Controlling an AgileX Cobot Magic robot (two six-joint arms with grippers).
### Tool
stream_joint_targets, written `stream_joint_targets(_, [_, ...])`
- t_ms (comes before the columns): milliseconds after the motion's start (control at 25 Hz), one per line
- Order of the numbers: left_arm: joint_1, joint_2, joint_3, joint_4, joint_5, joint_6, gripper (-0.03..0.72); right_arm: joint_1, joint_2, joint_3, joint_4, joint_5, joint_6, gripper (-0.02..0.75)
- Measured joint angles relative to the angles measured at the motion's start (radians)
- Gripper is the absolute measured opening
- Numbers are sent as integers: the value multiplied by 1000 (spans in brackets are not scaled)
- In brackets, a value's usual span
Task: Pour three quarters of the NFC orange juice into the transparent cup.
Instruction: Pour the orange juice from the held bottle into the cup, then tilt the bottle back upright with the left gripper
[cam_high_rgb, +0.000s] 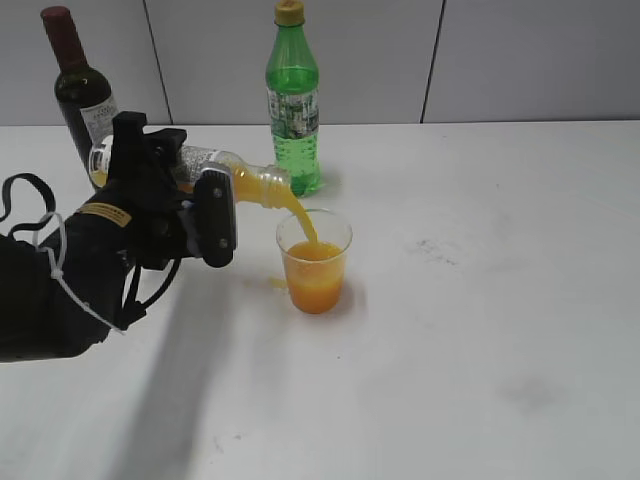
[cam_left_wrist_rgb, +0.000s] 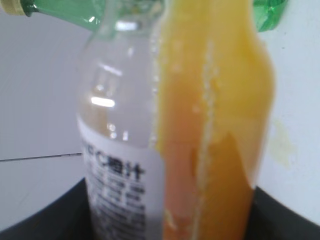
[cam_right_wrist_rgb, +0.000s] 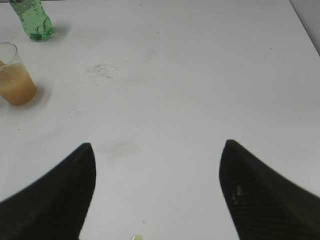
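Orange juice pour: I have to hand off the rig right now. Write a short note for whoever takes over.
Left hand: shut on the NFC orange juice, bottle tipped near horizontal, neck over the transparent cup.
Right hand: open, empty, hovering over bare table, away from the cup.
Done: bottle is uncapped and a stream is falling into the cup, which is roughly half full. Small juice spots lie on the table beside the cup.
Left: continue until about three quarters of the juice is out (a good share remains in the bottle), then tip it upright.
Nearby: green bottle behind the cup, wine bottle back left.
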Motion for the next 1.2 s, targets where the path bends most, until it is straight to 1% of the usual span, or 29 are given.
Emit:
stream_joint_targets(880, [0, 0, -1, 12, -6, 1, 470, 0, 0, 0, 0, 0, 0, 590])
stream_joint_targets(1200, [0, 0, -1, 36, -6, 2, 470, 0, 0, 0, 0, 0, 0, 590])
